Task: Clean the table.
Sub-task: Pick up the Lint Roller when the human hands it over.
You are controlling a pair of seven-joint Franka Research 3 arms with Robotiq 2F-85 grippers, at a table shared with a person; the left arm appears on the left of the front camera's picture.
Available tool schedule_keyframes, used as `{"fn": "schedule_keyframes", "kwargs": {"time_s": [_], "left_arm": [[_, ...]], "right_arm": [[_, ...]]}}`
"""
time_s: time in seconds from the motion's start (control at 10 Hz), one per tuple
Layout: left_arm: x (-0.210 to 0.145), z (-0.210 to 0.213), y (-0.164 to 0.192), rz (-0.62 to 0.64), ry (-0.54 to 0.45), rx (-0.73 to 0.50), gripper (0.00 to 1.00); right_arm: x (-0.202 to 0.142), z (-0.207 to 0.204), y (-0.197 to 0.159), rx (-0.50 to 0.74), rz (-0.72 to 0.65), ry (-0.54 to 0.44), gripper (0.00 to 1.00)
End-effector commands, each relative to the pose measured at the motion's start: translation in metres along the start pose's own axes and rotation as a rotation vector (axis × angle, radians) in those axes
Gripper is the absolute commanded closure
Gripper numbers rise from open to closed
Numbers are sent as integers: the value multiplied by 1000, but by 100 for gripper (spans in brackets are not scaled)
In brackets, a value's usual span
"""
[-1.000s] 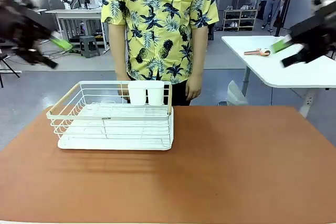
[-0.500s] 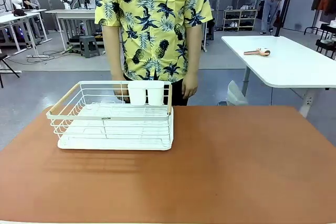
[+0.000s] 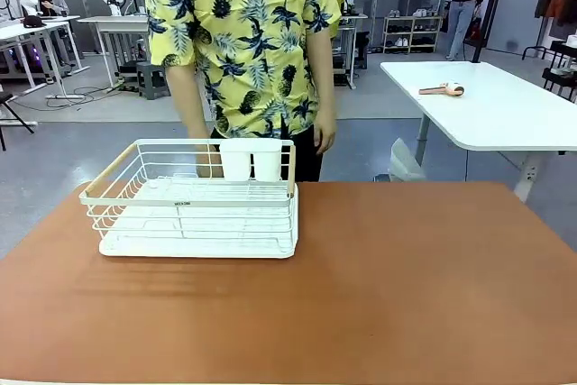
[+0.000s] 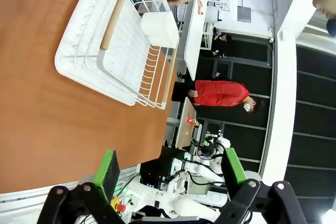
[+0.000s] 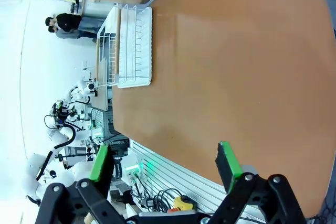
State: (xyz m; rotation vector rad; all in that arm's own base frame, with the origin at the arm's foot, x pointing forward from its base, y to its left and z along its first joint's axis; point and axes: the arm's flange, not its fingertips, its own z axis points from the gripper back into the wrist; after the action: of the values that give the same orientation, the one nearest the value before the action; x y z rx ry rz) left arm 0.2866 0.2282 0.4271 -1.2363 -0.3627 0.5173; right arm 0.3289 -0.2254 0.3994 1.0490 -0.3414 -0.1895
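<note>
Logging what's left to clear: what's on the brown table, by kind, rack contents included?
White wire dish rack: 1
White cutlery holder, at the rack's far side: 1
Total on the table: 2

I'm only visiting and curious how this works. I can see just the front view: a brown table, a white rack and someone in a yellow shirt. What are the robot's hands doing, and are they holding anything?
Observer: On its own wrist camera, the left gripper stands wide open with nothing between its fingers.
Operator: And the other one?
Observer: The right gripper is open and empty too.
Operator: What are they pointed at?
Observer: Both wrist cameras look out over the table. The left one has the white wire rack ahead of its fingers, well clear of them.
</note>
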Motion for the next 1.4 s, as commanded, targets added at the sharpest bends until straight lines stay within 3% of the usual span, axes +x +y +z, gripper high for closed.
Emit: {"fn": "schedule_keyframes", "kwargs": {"time_s": [0.0, 1.3], "left_arm": [[-4, 10, 2, -9, 1, -9, 0], [-4, 10, 2, -9, 1, -9, 0]], "right_arm": [[-3, 9, 8, 5, 5, -11, 0], [-3, 9, 8, 5, 5, -11, 0]]}}
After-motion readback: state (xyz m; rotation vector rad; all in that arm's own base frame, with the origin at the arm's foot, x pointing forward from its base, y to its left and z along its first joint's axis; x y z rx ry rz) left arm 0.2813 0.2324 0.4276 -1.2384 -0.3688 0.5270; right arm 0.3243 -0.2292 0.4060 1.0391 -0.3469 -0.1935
